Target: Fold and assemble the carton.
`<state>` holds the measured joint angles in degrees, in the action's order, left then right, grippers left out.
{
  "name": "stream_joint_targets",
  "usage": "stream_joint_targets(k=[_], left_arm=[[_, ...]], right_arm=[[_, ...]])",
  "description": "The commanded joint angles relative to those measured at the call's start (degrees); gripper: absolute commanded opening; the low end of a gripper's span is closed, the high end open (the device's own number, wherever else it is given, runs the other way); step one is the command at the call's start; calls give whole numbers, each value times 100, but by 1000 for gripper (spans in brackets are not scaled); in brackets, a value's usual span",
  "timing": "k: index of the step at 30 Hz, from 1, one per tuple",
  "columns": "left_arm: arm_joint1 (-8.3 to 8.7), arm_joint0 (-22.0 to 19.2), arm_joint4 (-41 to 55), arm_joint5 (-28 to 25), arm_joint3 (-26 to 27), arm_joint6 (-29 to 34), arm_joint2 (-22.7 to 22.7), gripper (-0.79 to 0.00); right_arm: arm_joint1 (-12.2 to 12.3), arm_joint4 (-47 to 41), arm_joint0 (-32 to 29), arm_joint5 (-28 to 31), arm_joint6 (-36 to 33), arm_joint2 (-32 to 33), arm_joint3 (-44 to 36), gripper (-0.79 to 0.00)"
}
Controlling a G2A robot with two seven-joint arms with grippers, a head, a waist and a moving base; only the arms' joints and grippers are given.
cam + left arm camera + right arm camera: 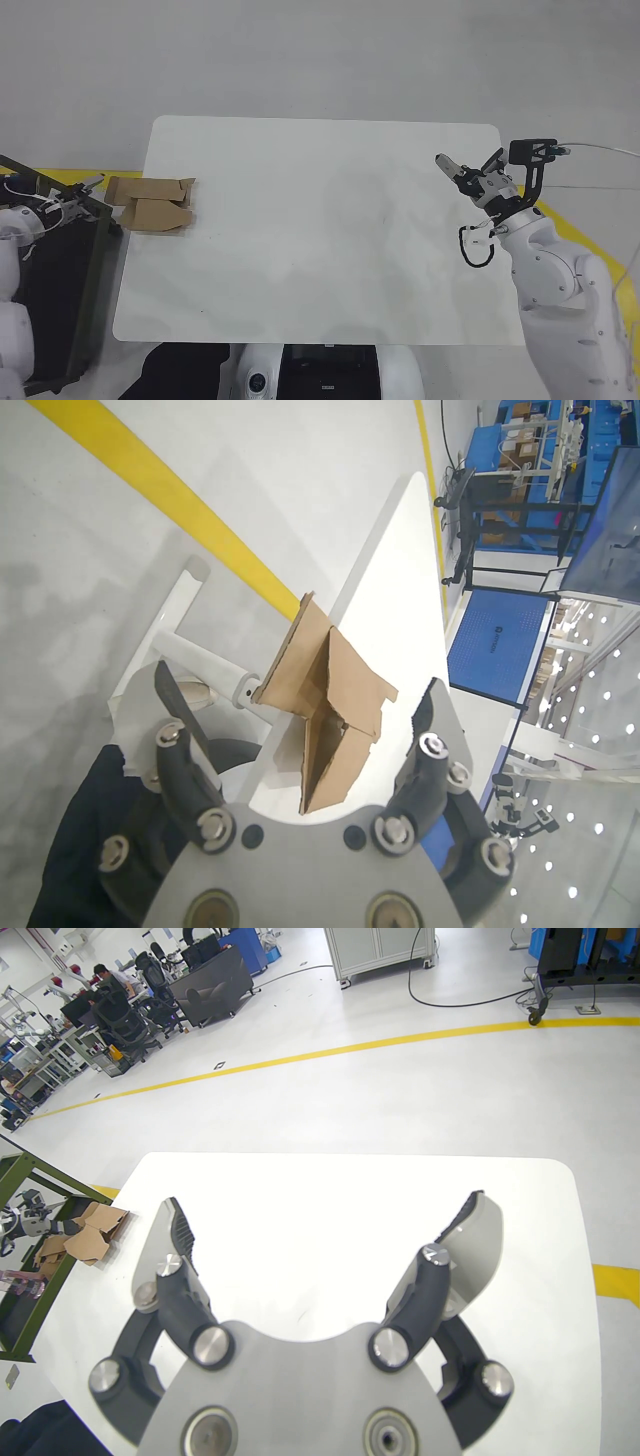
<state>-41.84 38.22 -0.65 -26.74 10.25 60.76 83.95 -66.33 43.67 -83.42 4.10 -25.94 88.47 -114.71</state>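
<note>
A flat brown carton (152,203) lies partly unfolded at the left edge of the white table (320,250), one end hanging over the side. My left gripper (88,184) is just off that edge, open, with its jaws spread a short way from the carton (327,710). Its fingers (172,695) hold nothing. My right gripper (468,167) hovers open over the table's far right part, far from the carton (92,1235), and its fingers (177,1228) stand wide apart.
A dark green bin (60,290) stands on the floor left of the table, with more cardboard pieces (47,1253) inside. A yellow floor line (165,495) runs past the table. The table's middle and front are bare white surface.
</note>
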Motion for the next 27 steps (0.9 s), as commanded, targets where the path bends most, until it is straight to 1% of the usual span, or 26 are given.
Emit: stream_joint_targets(k=[1,5,27], left_arm=[[-24,25,3,42,-32,-99,-14,0],[-64,70,-19,74,-41,-269,-49,0],[-64,70,-19,74,-41,-269,-49,0]], right_arm=[[0,0,0,0,0,0,0,0],[0,0,0,0,0,0,0,0],[0,0,0,0,0,0,0,0]])
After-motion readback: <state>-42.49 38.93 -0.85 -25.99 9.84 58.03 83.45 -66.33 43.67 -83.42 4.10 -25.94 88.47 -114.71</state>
